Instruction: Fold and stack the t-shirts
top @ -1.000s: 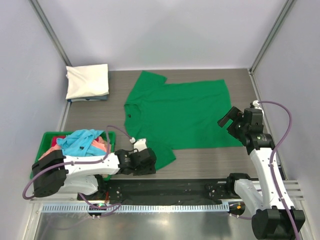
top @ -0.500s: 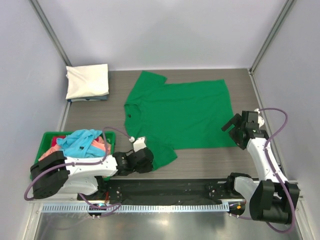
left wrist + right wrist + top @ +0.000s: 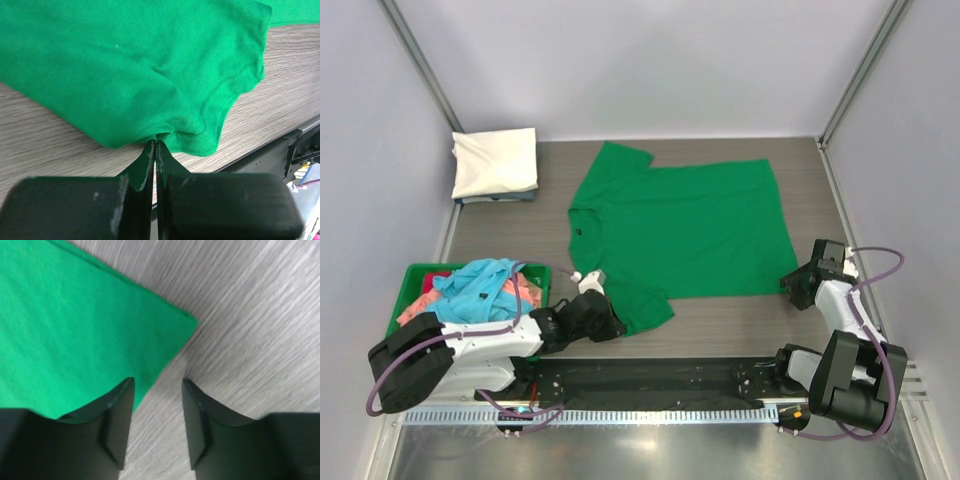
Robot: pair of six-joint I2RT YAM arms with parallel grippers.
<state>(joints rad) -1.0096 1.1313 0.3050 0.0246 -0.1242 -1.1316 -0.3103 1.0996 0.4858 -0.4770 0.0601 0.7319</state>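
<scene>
A plain green t-shirt (image 3: 690, 230) lies spread flat on the wooden table, collar to the left. My left gripper (image 3: 607, 316) is low at the shirt's near sleeve. The left wrist view shows that gripper (image 3: 155, 142) shut on the bunched sleeve hem (image 3: 200, 135). My right gripper (image 3: 796, 284) is down at the shirt's near right corner. In the right wrist view it (image 3: 157, 381) stands open, one finger over the green cloth (image 3: 75, 315) and the other over bare wood, the shirt's edge between them. A folded cream-white t-shirt (image 3: 496, 162) lies at the far left on a light blue one (image 3: 500, 197).
A green plastic bin (image 3: 410, 275) at the near left holds crumpled light blue (image 3: 480, 280), salmon-pink (image 3: 525, 290) and red (image 3: 435, 282) shirts. A black rail (image 3: 660, 380) runs along the near edge. Grey walls close in the table's sides and back.
My left gripper has shut on the near sleeve hem and shifted slightly toward the far side. My right arm has dropped and swung down to the shirt's near right corner, its jaws narrowing.
</scene>
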